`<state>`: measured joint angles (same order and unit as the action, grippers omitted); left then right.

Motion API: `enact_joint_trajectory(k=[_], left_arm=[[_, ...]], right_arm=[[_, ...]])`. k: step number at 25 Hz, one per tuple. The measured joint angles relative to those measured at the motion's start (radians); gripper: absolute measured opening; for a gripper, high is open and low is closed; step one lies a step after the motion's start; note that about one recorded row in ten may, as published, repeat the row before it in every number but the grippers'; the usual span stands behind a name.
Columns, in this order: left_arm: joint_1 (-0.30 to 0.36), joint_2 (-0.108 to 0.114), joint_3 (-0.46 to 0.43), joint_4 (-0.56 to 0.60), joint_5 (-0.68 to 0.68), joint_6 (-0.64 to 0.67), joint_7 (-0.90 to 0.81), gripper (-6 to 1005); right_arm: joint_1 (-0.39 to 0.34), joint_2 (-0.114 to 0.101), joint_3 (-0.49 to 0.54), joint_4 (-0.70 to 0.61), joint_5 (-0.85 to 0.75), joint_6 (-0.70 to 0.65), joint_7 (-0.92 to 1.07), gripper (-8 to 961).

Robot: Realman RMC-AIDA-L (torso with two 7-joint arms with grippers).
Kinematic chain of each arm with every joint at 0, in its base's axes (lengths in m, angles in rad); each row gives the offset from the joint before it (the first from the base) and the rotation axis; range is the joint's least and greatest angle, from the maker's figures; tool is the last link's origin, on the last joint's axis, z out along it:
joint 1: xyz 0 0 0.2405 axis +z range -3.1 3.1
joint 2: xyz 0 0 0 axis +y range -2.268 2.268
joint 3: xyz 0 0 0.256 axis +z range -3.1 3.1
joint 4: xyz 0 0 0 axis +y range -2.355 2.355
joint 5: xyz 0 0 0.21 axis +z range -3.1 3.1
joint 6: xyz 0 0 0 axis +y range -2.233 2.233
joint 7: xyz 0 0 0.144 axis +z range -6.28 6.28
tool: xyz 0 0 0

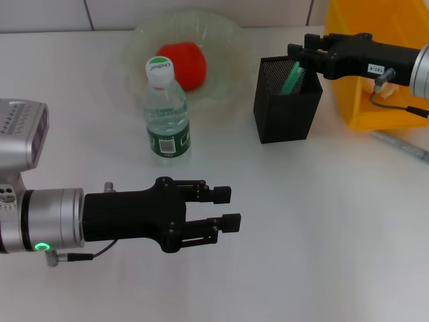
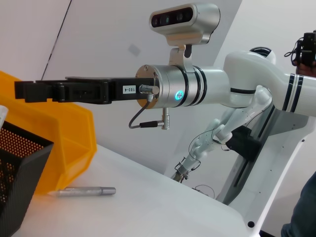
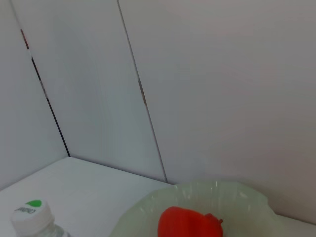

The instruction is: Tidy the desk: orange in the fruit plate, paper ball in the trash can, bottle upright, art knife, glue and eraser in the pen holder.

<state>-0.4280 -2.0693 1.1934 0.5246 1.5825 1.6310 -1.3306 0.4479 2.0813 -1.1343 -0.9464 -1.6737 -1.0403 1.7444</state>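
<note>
Green-handled knife (image 1: 291,79) has been let go by the right hand (image 1: 299,62), tip inside the pen holder (image 1: 287,100) at the far right; moving the hand away seems next. The left hand (image 1: 226,208) hovers empty and half open over the near counter (image 1: 322,235); red fruit in the plate (image 1: 224,40), bottle (image 1: 165,111) upright.

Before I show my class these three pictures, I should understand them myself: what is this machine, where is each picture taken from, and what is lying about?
It is a two-armed robot tidying a desk. The head camera looks down on the white table. The left hand hovers open and empty. The right hand has let go of a green tool in the black pen holder. A red fruit lies in the fruit plate, the bottle stands upright, the trash can sits beside the holder. The other two pictures come from wrist cameras.
</note>
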Motion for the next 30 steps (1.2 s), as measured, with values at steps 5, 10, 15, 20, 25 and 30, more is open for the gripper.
enact_joint_trajectory(k=[5, 10, 15, 20, 25, 30], left_arm=[[0.0, 0.0, 0.0, -0.004, 0.0, -0.001, 0.007, 571], [0.001, 0.002, 0.0, -0.005, 0.0, 0.003, 0.007, 572], [0.004, 0.003, -0.009, -0.004, 0.001, 0.005, 0.008, 572], [0.003, 0.003, -0.009, -0.005, 0.001, 0.005, 0.009, 573], [0.0, 0.001, -0.007, -0.006, 0.001, 0.001, 0.01, 573], [-0.005, 0.0, -0.007, -0.014, 0.001, -0.013, 0.01, 573]], right_arm=[[-0.008, -0.001, -0.003, -0.018, 0.0, -0.013, 0.004, 434], [-0.024, -0.049, 0.034, -0.236, -0.172, -0.263, 0.204, 534], [-0.004, -0.078, 0.099, -0.522, -0.446, -0.543, 0.415, 533], [0.054, -0.073, 0.129, -0.72, -0.724, -0.803, 0.486, 532], [0.089, -0.018, 0.122, -0.765, -1.042, -0.836, 0.476, 531], [0.077, 0.001, 0.106, -0.647, -1.131, -0.684, 0.463, 531]])
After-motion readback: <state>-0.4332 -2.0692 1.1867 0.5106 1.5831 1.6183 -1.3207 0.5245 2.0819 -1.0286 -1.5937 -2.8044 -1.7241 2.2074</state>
